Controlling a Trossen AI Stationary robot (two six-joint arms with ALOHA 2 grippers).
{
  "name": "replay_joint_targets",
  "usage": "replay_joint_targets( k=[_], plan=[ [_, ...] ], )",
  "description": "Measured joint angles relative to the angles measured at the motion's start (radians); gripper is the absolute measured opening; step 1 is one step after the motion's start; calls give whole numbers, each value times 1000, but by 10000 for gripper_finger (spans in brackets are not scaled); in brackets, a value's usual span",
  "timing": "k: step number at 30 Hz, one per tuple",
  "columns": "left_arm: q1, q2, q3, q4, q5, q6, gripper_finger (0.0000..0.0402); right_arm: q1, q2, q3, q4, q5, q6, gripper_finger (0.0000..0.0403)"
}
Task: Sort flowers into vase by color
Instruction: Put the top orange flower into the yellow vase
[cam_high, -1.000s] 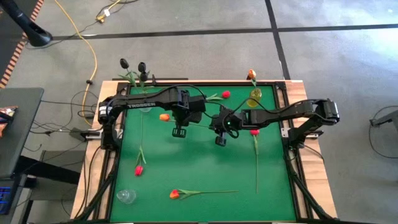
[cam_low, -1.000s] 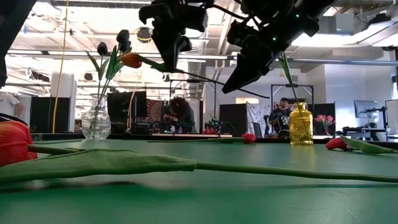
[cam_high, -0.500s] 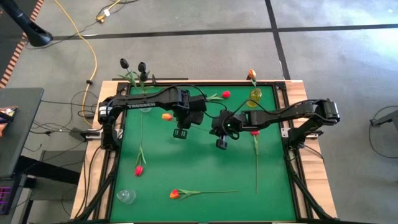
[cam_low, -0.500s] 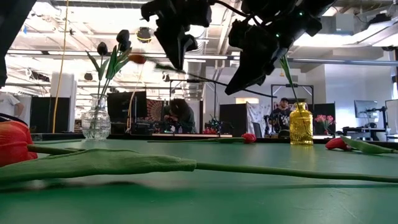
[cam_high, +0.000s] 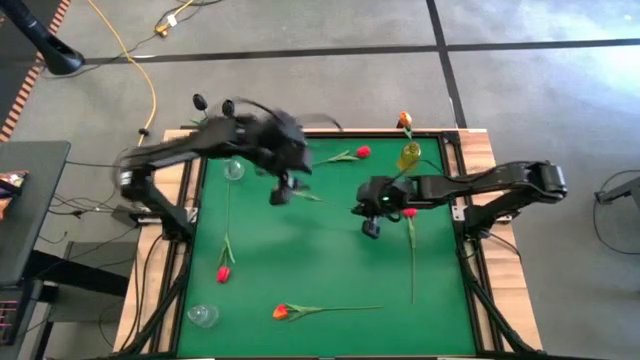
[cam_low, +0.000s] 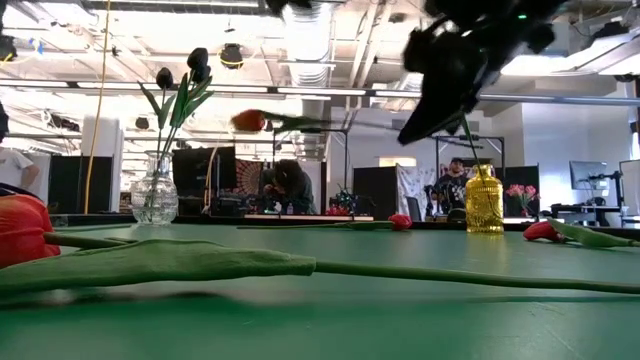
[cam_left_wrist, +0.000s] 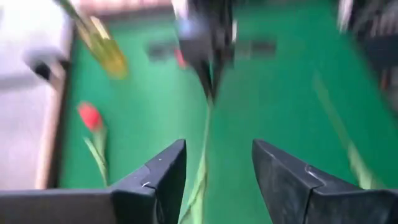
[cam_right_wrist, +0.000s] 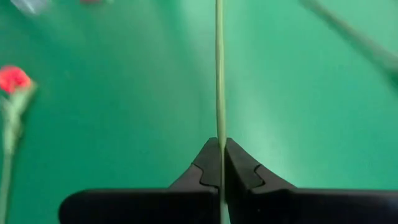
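Green stem (cam_right_wrist: 219, 74) sits pinched in the clenched right claw (cam_right_wrist: 221, 163); left claw (cam_left_wrist: 214, 165) gapes, released.

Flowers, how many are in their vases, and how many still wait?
Done: three black tulips in the clear vase, one orange tulip in the yellow vase. In hand: the right hand pinches one stem above the table. Left: four tulips lying on the table.
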Motion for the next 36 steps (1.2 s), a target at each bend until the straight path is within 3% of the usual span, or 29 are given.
replay_joint_targets(
  k=[7, 13, 16, 19, 23, 27, 30, 36],
  plan=[
    [14, -195, 0, 284, 66, -46, 172, 2, -265, -130, 312, -3, 11, 26],
    [14, -236, 1, 435, 143, -70, 172, 2, -370, -130, 613, -3, -58, 26],
    [14, -223, -4, 459, 164, -62, 172, 2, -374, -130, 763, -36, -67, 26],
    [14, -221, -79, 594, 214, -93, 171, 6, -360, -130, 905, -94, -56, 26],
    [14, -221, -276, 929, 217, -225, 171, 27, -339, -128, 979, -109, -49, 26],
    [2, -200, -489, 1375, 187, -406, 171, 49, -306, -110, 977, -108, -48, 26],
    [-2, -153, -582, 1569, 174, -519, 171, 58, -263, -96, 976, -108, -34, 26],
    [-16, -78, -600, 1662, 254, -630, 171, 58, -170, -73, 972, -106, -7, 26]
  ],
)
